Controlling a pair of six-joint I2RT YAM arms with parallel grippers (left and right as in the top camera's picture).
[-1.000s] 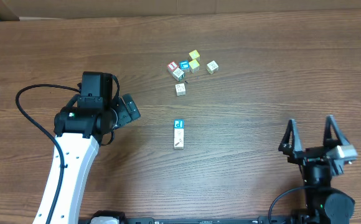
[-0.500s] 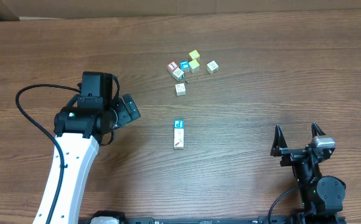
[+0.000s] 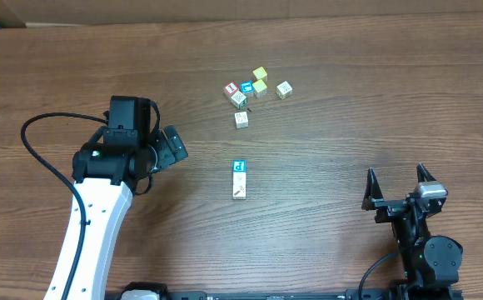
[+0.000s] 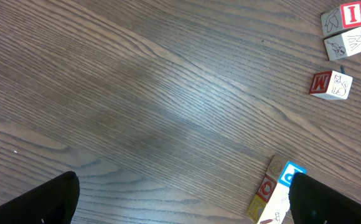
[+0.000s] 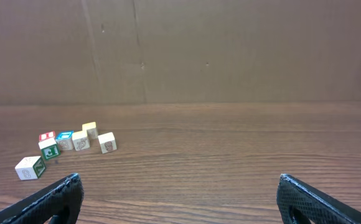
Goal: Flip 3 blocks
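Left tool (image 3: 172, 146) is spread and empty, the blue-lettered block (image 3: 239, 167) near its right finger. Right tool (image 3: 395, 179) is spread too, well apart.

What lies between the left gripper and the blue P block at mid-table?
Nothing: only bare wooden table lies between the open left gripper and the blue P block, as the overhead view shows.

Place: robot lab test station
Worktop: wood-grain worktop (image 3: 366, 108)
Backdrop: plain cardboard wall (image 5: 230, 50)
Gear: white robot arm (image 3: 92, 229), second arm (image 3: 425, 250) opposite
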